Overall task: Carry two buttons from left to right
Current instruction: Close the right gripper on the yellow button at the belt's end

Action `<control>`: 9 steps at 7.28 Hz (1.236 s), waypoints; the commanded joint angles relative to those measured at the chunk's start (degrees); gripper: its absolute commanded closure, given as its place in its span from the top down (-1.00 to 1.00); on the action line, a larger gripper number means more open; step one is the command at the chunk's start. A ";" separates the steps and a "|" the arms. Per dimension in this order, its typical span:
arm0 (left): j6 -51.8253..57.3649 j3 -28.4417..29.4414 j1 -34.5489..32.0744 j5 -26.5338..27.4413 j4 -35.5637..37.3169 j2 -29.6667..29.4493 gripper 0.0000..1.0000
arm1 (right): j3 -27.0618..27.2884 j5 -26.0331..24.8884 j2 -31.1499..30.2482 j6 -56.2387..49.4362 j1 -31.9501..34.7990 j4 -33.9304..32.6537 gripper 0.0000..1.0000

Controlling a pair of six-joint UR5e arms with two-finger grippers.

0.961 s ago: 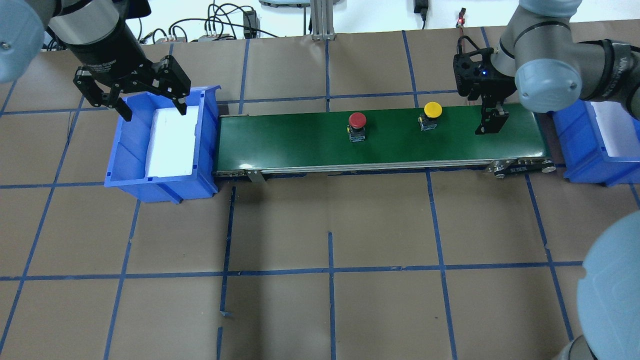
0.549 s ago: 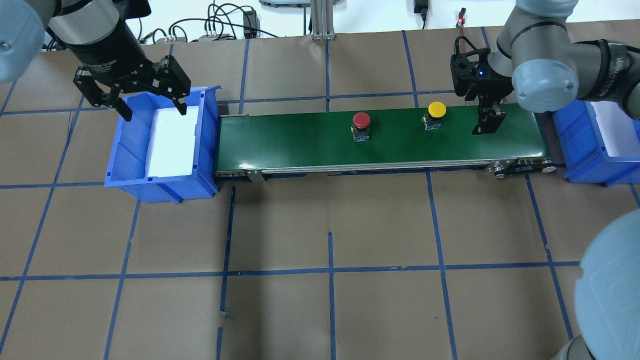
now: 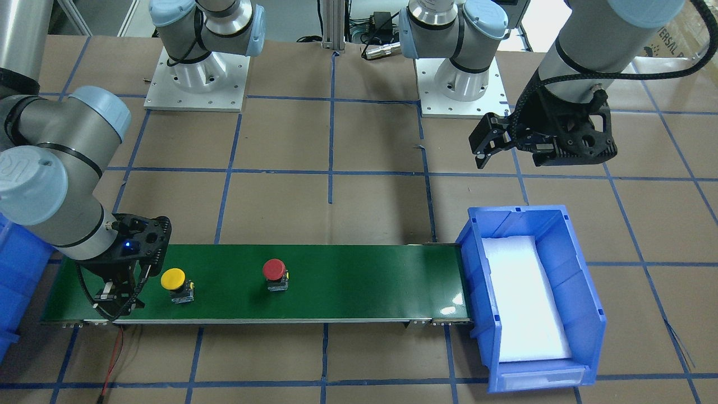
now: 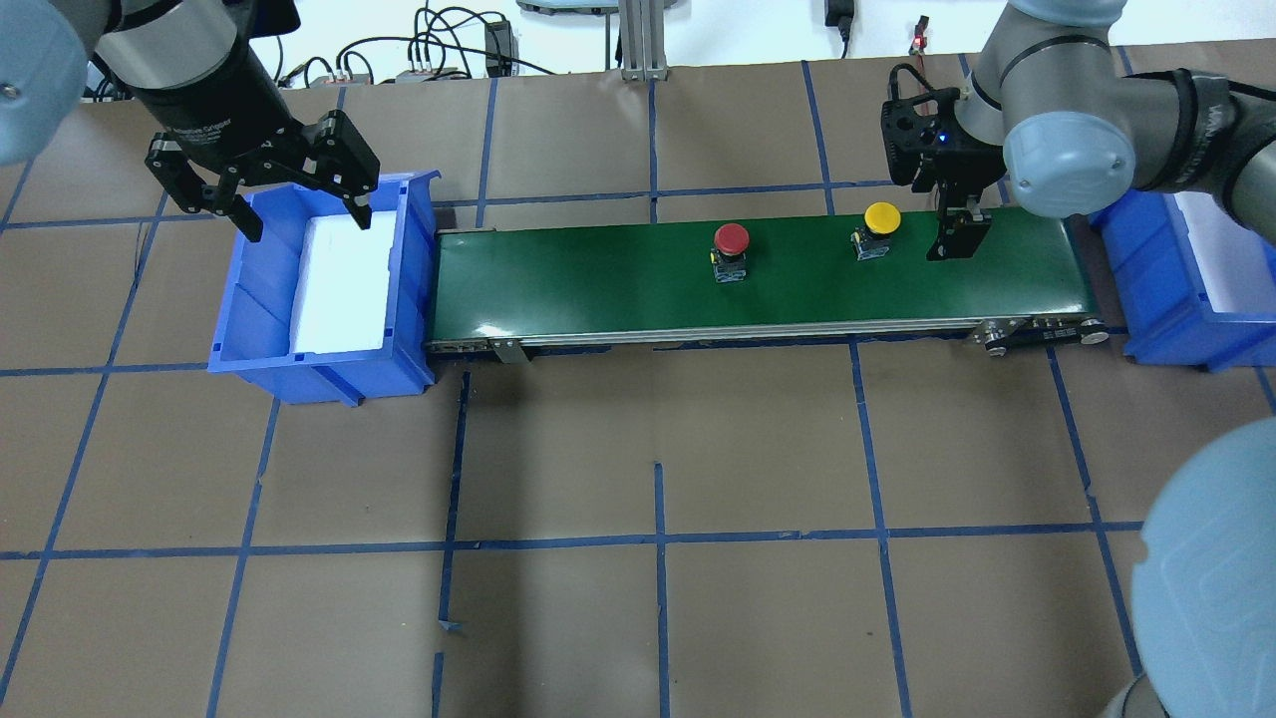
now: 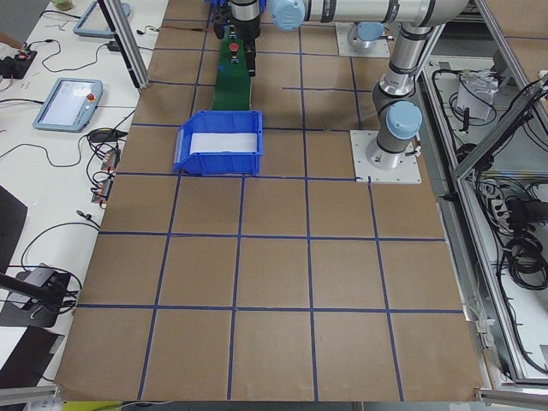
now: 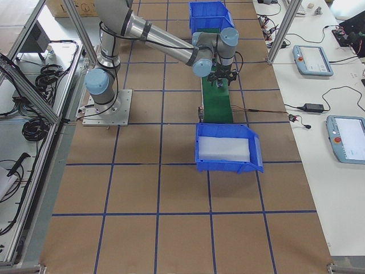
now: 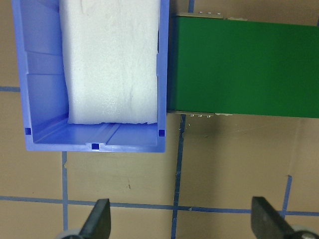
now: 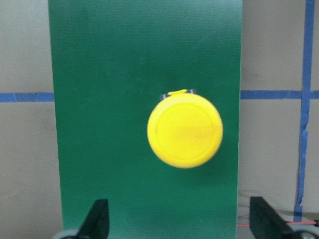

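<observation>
Two buttons stand on the green belt [image 4: 598, 284]. The yellow-capped button [image 4: 881, 217] [image 3: 173, 279] is toward the belt's right end, and the red-capped button [image 4: 731, 239] [image 3: 274, 270] is near the middle. My right gripper [image 4: 955, 239] [image 3: 115, 303] hangs open over the belt just right of the yellow button. In the right wrist view the yellow cap [image 8: 185, 128] lies ahead of the gripper [image 8: 180, 219], centred between the fingers and apart from them. My left gripper [image 4: 304, 221] [image 7: 182, 221] is open and holds nothing, above the far edge of the left blue bin [image 4: 231, 329].
The left blue bin [image 3: 589, 292] [image 7: 40, 99] holds only a white foam pad. A second blue bin [image 4: 1156, 289] [image 3: 11, 269] stands at the belt's right end. Brown paper with blue tape lines covers the table, and cables lie along its far edge.
Both buttons have moved to the right along the belt. My right gripper has shifted left, toward the yellow button. The left arm has stayed still.
</observation>
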 commanded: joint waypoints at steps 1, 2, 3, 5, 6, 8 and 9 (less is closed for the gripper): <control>0.00 0.00 0.00 0.00 0.00 0.00 1.00 | -0.04 -0.18 0.38 -0.14 0.20 -0.14 1.00; 0.00 0.00 0.00 0.00 0.00 0.00 1.00 | -0.04 -0.27 0.64 -0.14 0.20 -0.49 1.00; 0.00 0.00 0.00 0.00 0.00 0.00 1.00 | 0.48 -0.35 0.56 -0.05 0.29 -0.49 0.99; 0.00 0.00 0.00 0.00 0.00 0.00 1.00 | 0.14 -0.09 0.56 0.04 0.29 -0.58 1.00; 0.00 -0.09 0.00 0.00 0.00 0.00 1.00 | 0.40 -0.27 0.73 -0.14 0.38 -0.58 1.00; 0.00 0.00 0.00 0.00 0.09 0.00 1.00 | 0.49 -0.27 1.09 -0.22 0.38 -0.66 1.00; 0.00 0.00 0.00 -0.09 0.09 -0.26 1.00 | 0.49 -0.27 1.26 -0.57 0.38 -0.67 0.99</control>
